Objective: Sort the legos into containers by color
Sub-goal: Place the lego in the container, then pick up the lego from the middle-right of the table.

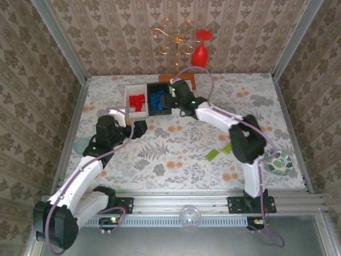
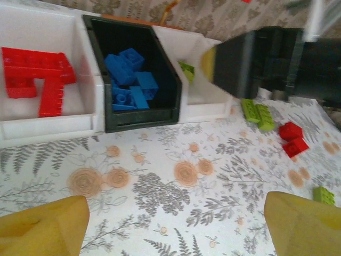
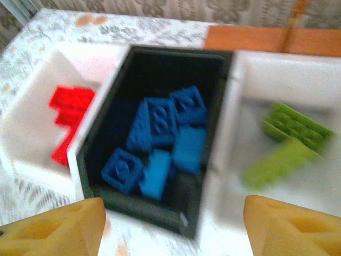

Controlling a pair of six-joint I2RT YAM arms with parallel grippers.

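Legos are mostly sorted in the containers (image 1: 136,87) at the middle of the counter's (image 1: 160,154) far edge: roughly four red bricks (image 3: 68,109) in the left white bin (image 3: 58,69), about six blue bricks (image 3: 160,128) in the black bin (image 3: 160,64), two or three green bricks (image 3: 287,138) in the right white bin (image 3: 277,74). Left to sort, toward the counter's right edge: a green pair (image 2: 257,113), two loose reds (image 2: 293,140) and a lone green brick (image 2: 323,194), perhaps more. Left pincer (image 2: 176,229) and right pincer (image 3: 170,224) both gape empty, the right above the bins.

Floral-patterned table (image 1: 176,154) — three joined bins (image 2: 48,125), loose green bricks (image 1: 213,155), red bricks (image 2: 292,140) — orange-brown stand base (image 1: 166,78)
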